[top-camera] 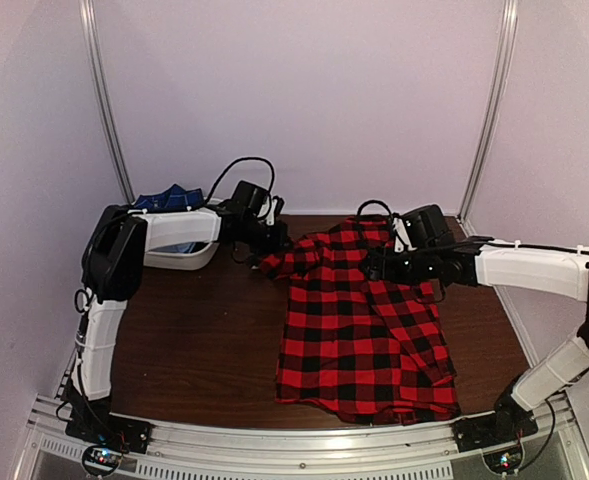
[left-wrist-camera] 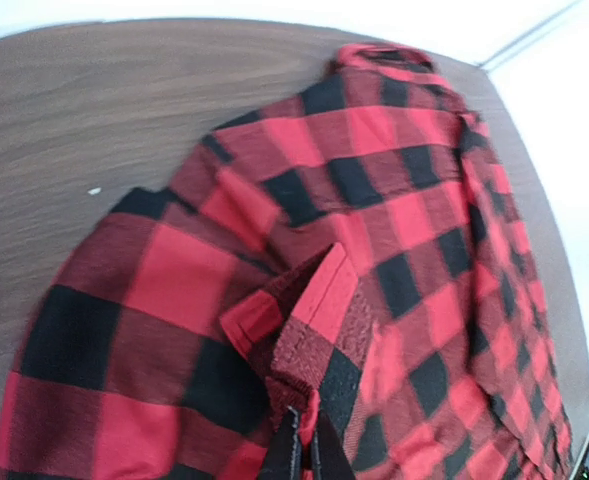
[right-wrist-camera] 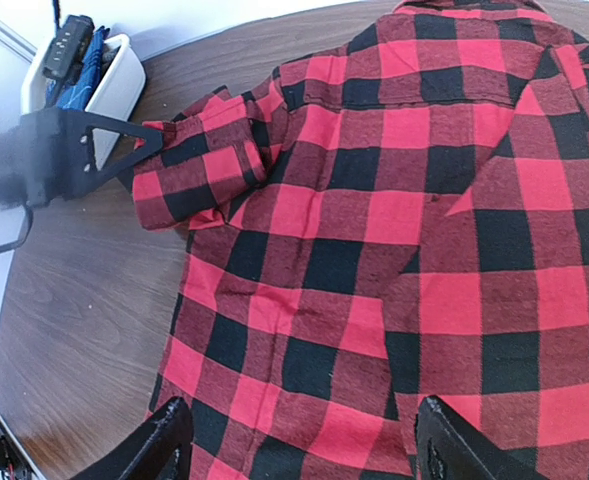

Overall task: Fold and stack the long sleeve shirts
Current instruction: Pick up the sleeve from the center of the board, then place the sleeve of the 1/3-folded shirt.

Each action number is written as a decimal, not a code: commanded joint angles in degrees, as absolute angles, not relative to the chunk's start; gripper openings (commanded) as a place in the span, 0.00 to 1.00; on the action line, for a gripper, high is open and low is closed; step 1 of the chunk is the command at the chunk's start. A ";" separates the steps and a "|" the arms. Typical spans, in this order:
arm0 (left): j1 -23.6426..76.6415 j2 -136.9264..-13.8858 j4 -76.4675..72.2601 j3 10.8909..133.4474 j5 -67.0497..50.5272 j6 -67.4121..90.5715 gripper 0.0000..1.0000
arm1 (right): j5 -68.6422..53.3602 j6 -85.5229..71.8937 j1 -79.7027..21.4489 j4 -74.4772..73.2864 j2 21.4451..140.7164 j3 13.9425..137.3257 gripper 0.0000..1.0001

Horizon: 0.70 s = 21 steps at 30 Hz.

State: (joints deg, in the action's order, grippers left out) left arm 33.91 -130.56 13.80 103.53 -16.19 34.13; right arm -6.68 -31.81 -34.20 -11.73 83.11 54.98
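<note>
White bin (top-camera: pixel 189 260) sits at the desk's (top-camera: pixel 194 340) far-left corner. The navy blue shirt (top-camera: pixel 169 197) is bunched inside it, poking above the rim. The right wrist view shows the same: bin (right-wrist-camera: pixel 114 80) at the far-left, blue fabric (right-wrist-camera: pixel 79 75) in it.

Left gripper (top-camera: pixel 270 243) is just right of the bin, near the far edge. Jaws are closed on the sleeve cuff (top-camera: pixel 274 262) of the red-and-black checked shirt (top-camera: pixel 359 330). In the left wrist view the fingertips (left-wrist-camera: pixel 304 450) are pinched together at the bottom of the frame, with the cuff (left-wrist-camera: pixel 304 320) folded up between them. From the right wrist camera, the left gripper (right-wrist-camera: pixel 139 150) tip meets the sleeve end (right-wrist-camera: pixel 189 170), which is doubled back against the shirt's shoulder.

The red shirt lies mostly flat on the right half of the desk, collar (top-camera: pixel 369 225) toward the far edge, hem close to the near edge and slightly rumpled at the near-right corner. It's apart from the bin and the blue shirt. The plaid fills most of both wrist views (left-wrist-camera: pixel 374 200) (right-wrist-camera: pixel 394 220).

Right gripper (top-camera: pixel 379 265) is over the shirt's upper chest, just below the collar. Jaws are spread wide; both fingers (right-wrist-camera: pixel 164 440) show at the bottom of its own view, with flat plaid under the gap (right-wrist-camera: pixel 299 450) and nothing clamped. Can't tell if the tips touch the cloth.
</note>
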 commanded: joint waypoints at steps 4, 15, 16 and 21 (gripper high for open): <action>38.55 -123.19 2.44 94.77 -20.58 30.72 0.03 | -11.48 -34.85 -33.88 -3.46 87.95 57.75 0.78; 42.86 -123.31 -2.66 85.03 -20.50 30.33 0.09 | -19.99 -41.55 -33.84 7.24 98.13 58.92 0.77; 43.01 -123.31 -2.84 84.58 -20.64 30.28 0.11 | -20.77 -42.33 -33.84 7.95 98.90 58.70 0.78; 43.58 -122.86 -2.85 83.11 -21.09 29.46 0.26 | -22.90 -44.82 -33.90 11.42 101.79 57.43 0.77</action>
